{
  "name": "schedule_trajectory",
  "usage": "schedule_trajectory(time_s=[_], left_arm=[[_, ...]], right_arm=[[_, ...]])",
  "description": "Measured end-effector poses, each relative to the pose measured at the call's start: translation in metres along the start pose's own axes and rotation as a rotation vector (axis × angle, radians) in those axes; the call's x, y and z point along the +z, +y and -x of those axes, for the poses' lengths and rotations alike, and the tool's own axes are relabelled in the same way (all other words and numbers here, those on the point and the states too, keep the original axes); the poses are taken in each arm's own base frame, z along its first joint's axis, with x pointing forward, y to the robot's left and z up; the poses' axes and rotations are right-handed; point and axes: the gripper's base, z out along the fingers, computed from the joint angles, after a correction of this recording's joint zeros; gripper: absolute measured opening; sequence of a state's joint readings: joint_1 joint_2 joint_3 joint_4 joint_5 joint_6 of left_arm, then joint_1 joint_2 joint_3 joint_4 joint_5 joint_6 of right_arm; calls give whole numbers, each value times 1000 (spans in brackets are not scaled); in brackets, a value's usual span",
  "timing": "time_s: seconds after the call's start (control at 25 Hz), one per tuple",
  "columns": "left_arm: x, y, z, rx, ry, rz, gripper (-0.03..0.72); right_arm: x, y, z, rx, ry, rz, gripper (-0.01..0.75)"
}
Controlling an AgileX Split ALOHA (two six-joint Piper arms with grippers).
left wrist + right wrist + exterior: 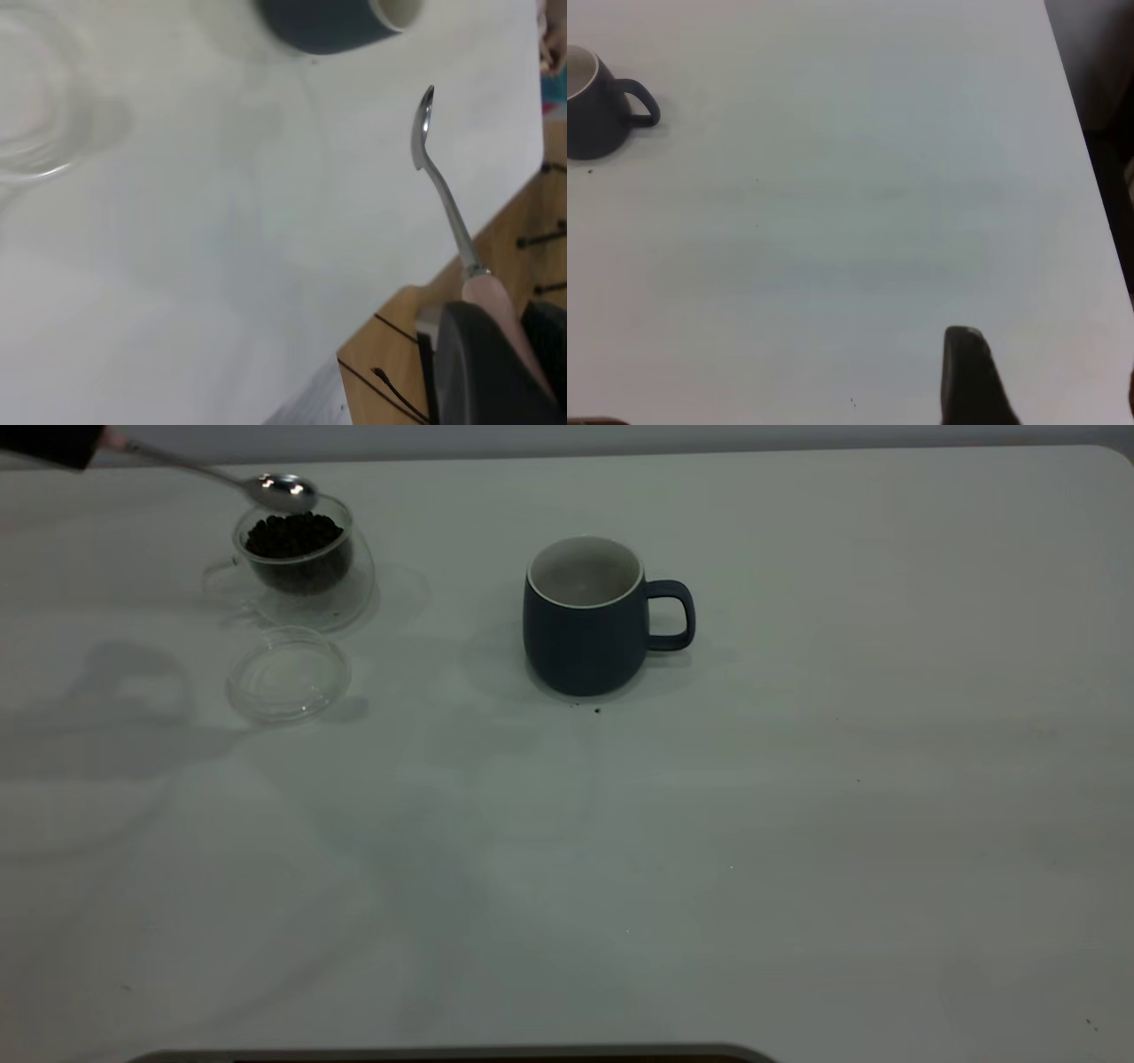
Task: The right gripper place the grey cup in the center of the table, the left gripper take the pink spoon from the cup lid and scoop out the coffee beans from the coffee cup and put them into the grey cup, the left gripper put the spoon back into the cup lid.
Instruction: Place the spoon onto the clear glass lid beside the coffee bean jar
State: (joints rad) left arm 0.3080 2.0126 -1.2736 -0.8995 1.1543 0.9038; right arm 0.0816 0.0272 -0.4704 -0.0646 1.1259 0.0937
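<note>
Pink and steel showed first: your left gripper (53, 444), at the far left corner of the table (797, 824), was clenched on the pale handle of the pink spoon (266, 487). The spoon slanted down from it, and its shiny bowl hung just above the rim of the coffee cup (301, 558), looking bare of beans in the exterior view. From the left wrist you saw the spoon (434, 168) edge-on, its handle pinched by the dark gripper (483, 354), with the grey cup (341, 22) partly in view far beyond it.

You had the coffee beans (294, 536) heaped dark inside the clear glass cup, nearly up to its rim. The cup lid (288, 673) lay flat on the table just in front of the coffee cup, close beside it, with nothing on it.

The grey cup (585, 615) stood upright near the middle of the table, well apart from the glass cup, its handle pointing toward your right side. Its off-white inside looked bare. A few tiny dark specks lay on the tabletop right by its base.

Your right gripper (970, 376) hung over the right part of the table, well away from the grey cup (594, 102); only one dark finger showed, but its jaws stood partly open.
</note>
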Motion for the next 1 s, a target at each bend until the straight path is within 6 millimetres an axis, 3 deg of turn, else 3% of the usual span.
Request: schedule_trajectory(time_s=[0.2,0.36,0.64,1.0], left_arm=[[-3,54,-11,-134,-42,18,115],[9,86,-20,-187,-41,27,115],[38,118,-25,-208,-74,22,115],[66,143,-27,-252,-161,-19,115]], right_arm=[[0,0,0,0,0,0,455],[0,0,0,0,0,0,455],[0,0,0,0,0,0,455],[0,0,0,0,0,0,455]])
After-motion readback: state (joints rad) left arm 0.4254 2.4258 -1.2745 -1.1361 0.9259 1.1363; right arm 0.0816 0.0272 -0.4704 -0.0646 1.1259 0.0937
